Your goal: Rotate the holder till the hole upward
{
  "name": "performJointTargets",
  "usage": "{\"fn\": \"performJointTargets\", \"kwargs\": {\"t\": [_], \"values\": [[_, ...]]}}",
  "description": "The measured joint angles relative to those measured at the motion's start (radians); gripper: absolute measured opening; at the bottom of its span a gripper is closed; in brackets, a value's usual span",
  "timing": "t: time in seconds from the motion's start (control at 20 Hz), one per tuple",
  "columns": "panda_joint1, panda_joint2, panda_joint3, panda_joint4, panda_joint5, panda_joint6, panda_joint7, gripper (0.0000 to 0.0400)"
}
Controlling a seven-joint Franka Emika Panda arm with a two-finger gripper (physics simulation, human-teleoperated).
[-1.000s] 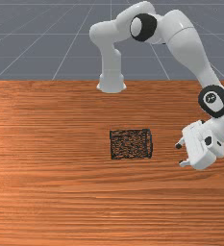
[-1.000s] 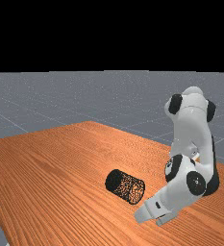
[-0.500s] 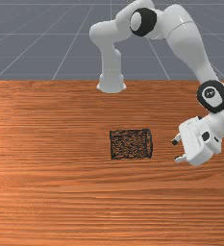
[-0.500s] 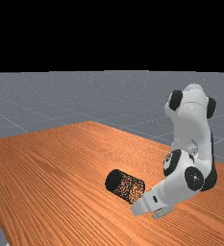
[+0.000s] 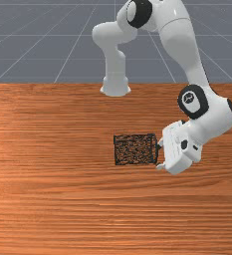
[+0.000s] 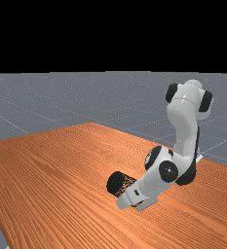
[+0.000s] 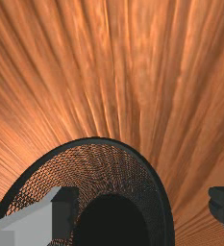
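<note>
One holder (image 5: 134, 149) lay on its side on the table (image 5: 62, 204), hole (image 7: 120, 180) towards the open gripper (image 5: 160, 155).
In the front view, the hole faced right, where the hand came in low and slanted, likely because that end offered a thin wall to pinch. The fingers stood wide with nothing gripped: one finger (image 7: 65, 211) overlapped the hole in the wrist view, the other finger (image 7: 222, 206) stood beyond the rim (image 7: 96, 140), seemingly to straddle the wall. Whether the first was truly inside, I couldn't tell. The turn upright was not yet made; it probably called for closing on the wall, then tilting; a shallow pinch might slip or roll the holder.
</note>
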Motion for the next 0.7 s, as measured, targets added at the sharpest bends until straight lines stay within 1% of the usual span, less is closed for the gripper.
{"fn": "performJointTargets", "kwargs": {"t": [0.05,0.1,0.2,0.3,0.35,0.5,0.55,0.6,0.65,0.7], "values": [[-0.004,-0.009,-0.004,-0.019,-0.004,0.016,0.003,0.0400],[-0.012,-0.008,-0.004,-0.017,-0.003,0.008,-0.014,0.0400],[-0.016,-0.035,-0.016,-0.073,-0.018,0.061,0.006,0.0400],[-0.036,-0.028,-0.013,-0.057,-0.012,0.034,-0.043,0.0400],[-0.044,-0.033,-0.016,-0.067,-0.015,0.040,-0.054,0.0400],[-0.056,-0.061,-0.031,-0.126,-0.031,0.097,-0.043,0.0400],[-0.056,-0.071,-0.037,-0.147,-0.039,0.120,-0.029,0.0243],[-0.057,-0.082,-0.039,-0.168,-0.042,0.147,-0.019,0.0148],[-0.055,-0.083,-0.044,-0.172,-0.051,0.150,-0.019,0.0092],[-0.056,-0.085,-0.045,-0.176,-0.053,0.154,-0.021,0.0063]]}}
